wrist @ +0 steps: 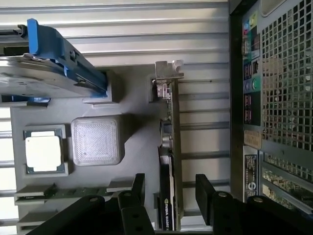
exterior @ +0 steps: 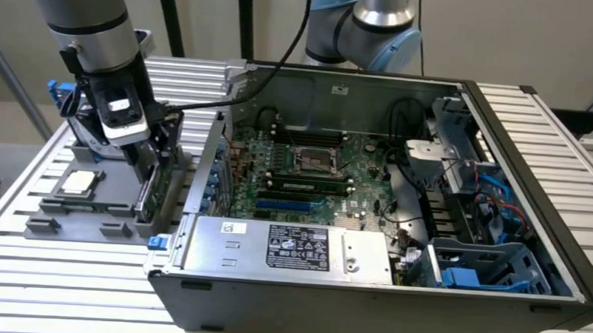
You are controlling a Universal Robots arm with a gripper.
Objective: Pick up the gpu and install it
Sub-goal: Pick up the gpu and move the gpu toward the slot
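The black gripper [wrist: 171,182] hung open astride the thin green, silver-bracketed gpu [wrist: 174,122] at the grey tray's [wrist: 137,142] edge, likely needing a centred squeeze.

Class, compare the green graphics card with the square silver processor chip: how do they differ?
The thin green graphics card stands on edge; the square silver processor chip lies flat. The card is longer than the chip. The open claw straddles the card, not the chip. Both sit in the grey tray.

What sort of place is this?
Likely a robotics lab bench for computer assembly: an open computer case on a slatted metal table, a grey parts tray, and the open claw straddling the gpu.
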